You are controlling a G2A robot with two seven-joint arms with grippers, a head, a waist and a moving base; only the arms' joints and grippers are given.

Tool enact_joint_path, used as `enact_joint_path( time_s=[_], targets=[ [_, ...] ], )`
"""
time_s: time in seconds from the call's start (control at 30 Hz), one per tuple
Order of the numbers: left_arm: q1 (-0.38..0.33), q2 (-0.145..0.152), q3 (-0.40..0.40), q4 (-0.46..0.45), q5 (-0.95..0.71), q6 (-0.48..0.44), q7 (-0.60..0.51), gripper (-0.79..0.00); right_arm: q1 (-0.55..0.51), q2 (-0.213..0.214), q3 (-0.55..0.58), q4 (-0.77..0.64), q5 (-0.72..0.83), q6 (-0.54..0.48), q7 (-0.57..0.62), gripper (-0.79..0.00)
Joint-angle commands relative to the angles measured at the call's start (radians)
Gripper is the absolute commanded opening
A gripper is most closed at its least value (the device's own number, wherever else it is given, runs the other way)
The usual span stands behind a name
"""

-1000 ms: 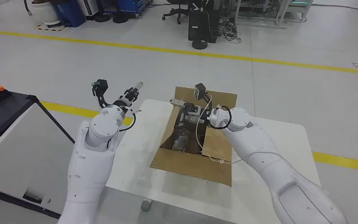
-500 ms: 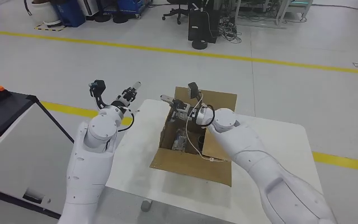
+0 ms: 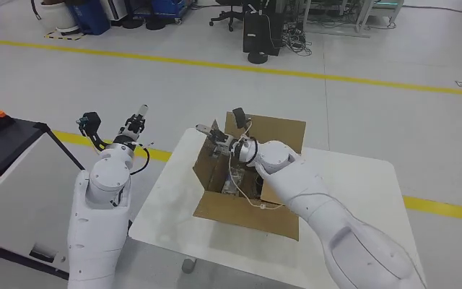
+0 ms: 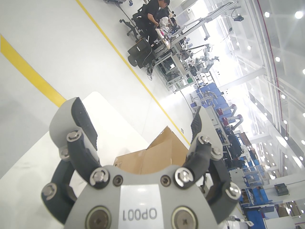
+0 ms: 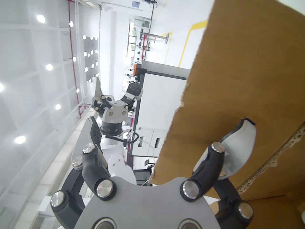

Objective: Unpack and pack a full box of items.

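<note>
An open cardboard box (image 3: 249, 209) stands on the white table (image 3: 346, 209), with dark items (image 3: 232, 184) inside. My right gripper (image 3: 209, 131) is at the box's left flap (image 3: 206, 155), which stands upright. In the right wrist view this gripper (image 5: 169, 129) is open and has one finger (image 5: 245, 132) in front of the flap. My left gripper (image 3: 137, 115) is raised off the table's left side, open and holding nothing. From its own wrist view (image 4: 139, 120) it faces out across the floor.
A white cabinet with a dark frame (image 3: 22, 159) stands to the left of the table. A white cable (image 3: 253, 202) from the right arm hangs over the box. The table's right half (image 3: 361, 188) is bare. Yellow lines (image 3: 426, 206) cross the floor.
My right gripper has moved left from over the box's inside to its left flap, which now stands up. The left arm has swung left, away from the table.
</note>
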Motion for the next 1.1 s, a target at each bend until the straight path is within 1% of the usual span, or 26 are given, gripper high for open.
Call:
enact_joint_path(
  time_s=[0.0, 0.1, 0.3, 0.57, 0.63, 0.67, 0.77, 0.87, 0.97, 1.07],
  targets=[
    [0.006, 0.001, -0.001, -0.006, -0.002, 0.003, 0.001, 0.000, -0.007, -0.016, -0.013, 0.002, -0.026, -0.013, -0.031, 0.000],
    [0.011, 0.003, -0.001, -0.011, -0.004, 0.004, 0.002, 0.000, -0.006, -0.037, -0.028, 0.022, -0.048, 0.013, -0.041, 0.000],
    [0.021, 0.007, -0.003, -0.025, -0.001, 0.009, -0.008, 0.000, 0.004, -0.076, -0.048, 0.070, -0.075, 0.049, -0.002, 0.000],
    [0.027, 0.011, -0.003, -0.025, -0.013, 0.012, -0.015, 0.000, 0.027, -0.111, -0.058, 0.148, -0.122, 0.126, 0.021, 0.000],
    [0.023, 0.012, 0.002, -0.022, -0.014, 0.015, -0.019, 0.000, 0.029, -0.118, -0.038, 0.162, -0.078, 0.176, 0.059, 0.000],
    [0.020, 0.012, 0.006, -0.021, -0.014, 0.016, -0.021, 0.000, 0.035, -0.120, -0.031, 0.163, -0.066, 0.181, 0.079, 0.000],
    [0.013, 0.013, 0.015, -0.023, -0.012, 0.016, -0.027, 0.000, 0.052, -0.120, -0.001, 0.165, -0.031, 0.149, 0.140, 0.000],
    [0.008, 0.014, 0.026, -0.023, -0.010, 0.015, -0.032, 0.000, 0.074, -0.111, 0.038, 0.168, 0.006, 0.100, 0.198, 0.000],
    [0.000, 0.015, 0.041, -0.028, -0.001, 0.010, -0.042, 0.000, 0.099, -0.092, 0.089, 0.173, 0.050, 0.066, 0.270, 0.000],
    [-0.007, 0.016, 0.055, -0.045, -0.001, 0.008, -0.045, 0.000, 0.117, -0.060, 0.137, 0.178, 0.065, 0.034, 0.359, 0.000]
  ],
)
